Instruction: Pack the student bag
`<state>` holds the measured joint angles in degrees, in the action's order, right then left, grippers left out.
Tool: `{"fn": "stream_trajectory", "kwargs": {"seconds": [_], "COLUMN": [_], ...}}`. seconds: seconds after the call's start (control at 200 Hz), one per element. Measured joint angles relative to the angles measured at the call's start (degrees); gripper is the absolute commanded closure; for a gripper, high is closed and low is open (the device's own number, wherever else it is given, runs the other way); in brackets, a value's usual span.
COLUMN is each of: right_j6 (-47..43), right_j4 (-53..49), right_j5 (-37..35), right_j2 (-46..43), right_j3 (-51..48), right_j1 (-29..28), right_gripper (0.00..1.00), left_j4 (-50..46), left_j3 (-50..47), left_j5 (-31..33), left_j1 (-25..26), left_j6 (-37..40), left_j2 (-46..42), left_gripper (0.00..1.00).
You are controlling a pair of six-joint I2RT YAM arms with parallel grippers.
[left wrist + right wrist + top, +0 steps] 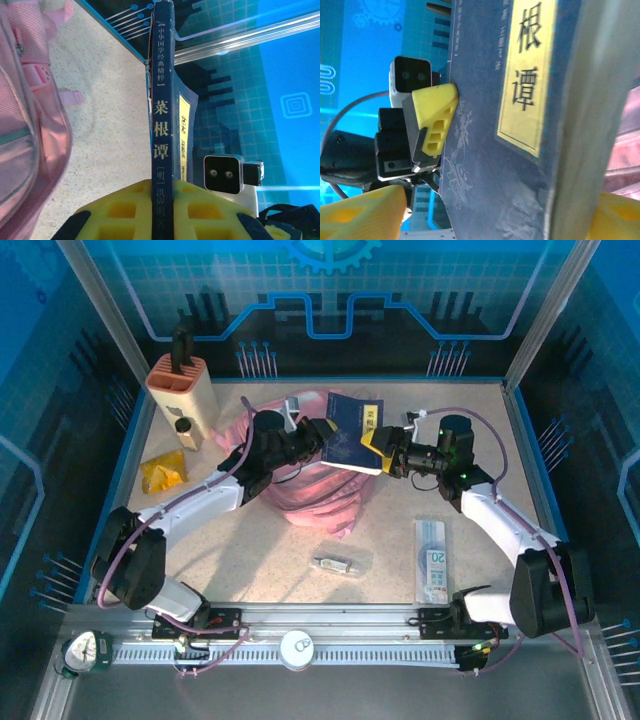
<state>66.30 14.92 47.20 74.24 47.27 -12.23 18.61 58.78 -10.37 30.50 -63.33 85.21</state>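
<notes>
The student bag (312, 498), soft and pink, lies crumpled mid-table; its mesh pocket and strap show at the left of the left wrist view (27, 125). Above it hangs a dark blue book (350, 430) with a yellow title label. My left gripper (318, 443) is shut on the book's spine (162, 100), yellow fingers (120, 210) pressed to both sides. My right gripper (384, 450) straddles the book's opposite edge (520, 165), open, with its left finger (362, 215) clear of the cover.
A beige holder (182, 392) with a black top stands at the back left, a yellow packet (162, 472) in front of it. A small clear packet (333, 563) and a long clear packaged item (432, 560) lie on the near table.
</notes>
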Motion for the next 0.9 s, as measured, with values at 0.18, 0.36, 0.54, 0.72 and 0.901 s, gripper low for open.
{"fn": "stream_trajectory", "kwargs": {"seconds": [0.18, 0.36, 0.54, 0.72, 0.901], "right_j6": [-3.65, -6.71, -8.17, -11.67, -18.23], "right_j4": [-7.28, -11.67, -13.57, -18.05, -25.66], "right_j5": [-2.19, -3.93, -4.24, -5.16, -7.34], "right_j2": [-1.29, -1.33, -1.51, -2.27, -4.81], "right_j3": [0.94, 1.16, 1.25, 2.69, 3.98], "right_j1": [-0.17, -0.26, -0.26, -0.07, 1.49], "right_gripper": [0.54, 0.77, 0.94, 1.00, 1.00], "left_j4": [-2.64, -5.55, -7.61, -11.65, -18.86], "left_j3": [0.00, 0.00, 0.00, 1.01, 2.49], "left_j5": [1.68, 3.87, 6.73, 7.61, 7.69], "left_j1": [0.37, 1.53, 2.73, 3.32, 3.43], "left_j6": [3.74, 6.47, 8.63, 12.50, 23.78], "left_j2": [-1.11, -1.11, -1.11, -1.16, -2.47], "left_gripper": [1.00, 1.00, 0.93, 0.63, 0.46]}}
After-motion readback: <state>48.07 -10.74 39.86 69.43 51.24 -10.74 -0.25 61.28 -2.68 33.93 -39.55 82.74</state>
